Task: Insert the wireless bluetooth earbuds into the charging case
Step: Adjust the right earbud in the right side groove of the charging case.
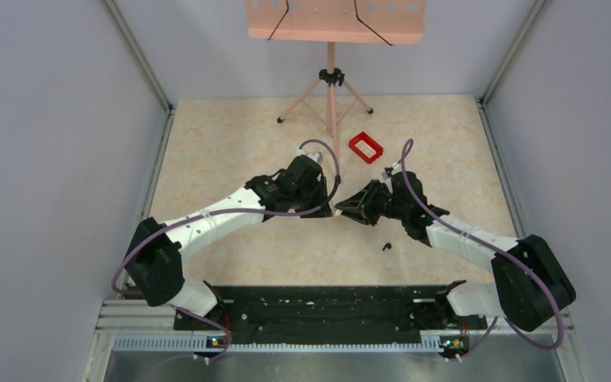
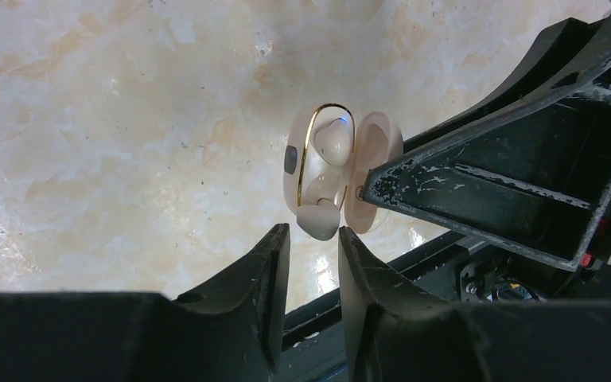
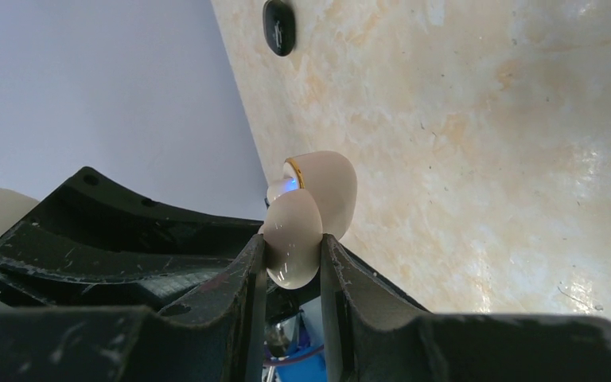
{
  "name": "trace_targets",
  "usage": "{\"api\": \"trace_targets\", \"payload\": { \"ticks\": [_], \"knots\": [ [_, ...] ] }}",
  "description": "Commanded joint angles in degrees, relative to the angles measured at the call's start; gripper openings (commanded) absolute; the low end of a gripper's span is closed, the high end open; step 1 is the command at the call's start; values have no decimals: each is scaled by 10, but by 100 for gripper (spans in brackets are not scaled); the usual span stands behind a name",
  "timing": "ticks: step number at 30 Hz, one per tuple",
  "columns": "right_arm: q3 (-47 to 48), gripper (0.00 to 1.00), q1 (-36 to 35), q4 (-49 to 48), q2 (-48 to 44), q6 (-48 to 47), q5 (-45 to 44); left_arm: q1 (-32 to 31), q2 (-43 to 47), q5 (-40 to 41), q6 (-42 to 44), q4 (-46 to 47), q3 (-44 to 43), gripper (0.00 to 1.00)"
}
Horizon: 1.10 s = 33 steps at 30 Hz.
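Note:
The charging case (image 2: 378,151) is pale cream with a gold rim and hangs open above the table. My right gripper (image 3: 293,247) is shut on one of its rounded halves (image 3: 294,235); its dark finger (image 2: 477,187) crosses the left wrist view. One pale earbud (image 2: 334,143) sits inside the case under a small blue light. A second pale earbud (image 2: 318,219) sticks out of the case's lower end. It lies just beyond the tips of my left gripper (image 2: 313,232), whose jaws stand a narrow gap apart and hold nothing. In the top view both grippers (image 1: 328,203) (image 1: 348,208) meet mid-table.
A small black comma-shaped piece (image 1: 386,246) (image 3: 278,25) lies on the table near the right arm. A red rectangular tray (image 1: 366,147) sits at the back, with a pink stand's legs (image 1: 331,87) behind it. Grey walls close in both sides.

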State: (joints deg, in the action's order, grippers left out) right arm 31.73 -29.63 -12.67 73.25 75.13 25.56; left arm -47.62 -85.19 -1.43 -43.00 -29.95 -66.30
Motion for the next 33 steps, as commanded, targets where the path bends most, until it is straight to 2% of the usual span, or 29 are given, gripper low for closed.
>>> {"api": "trace_targets", "payload": {
  "ticks": [1,11,19,26,33],
  "knots": [
    [27,0,-7,-28,-6,-6,7,1,-10,9,10,22,-11,33],
    [26,0,-7,-25,-10,-8,10,1,-15,7,25,28,-20,24],
    [26,0,-7,-32,-10,-11,28,1,-15,-27,83,11,-34,22],
    [31,0,-7,-10,-11,-52,89,1,-19,-94,168,-9,-45,22],
    [22,0,-7,29,-33,-90,115,1,-21,-145,211,-22,-52,23]
  ]
}}
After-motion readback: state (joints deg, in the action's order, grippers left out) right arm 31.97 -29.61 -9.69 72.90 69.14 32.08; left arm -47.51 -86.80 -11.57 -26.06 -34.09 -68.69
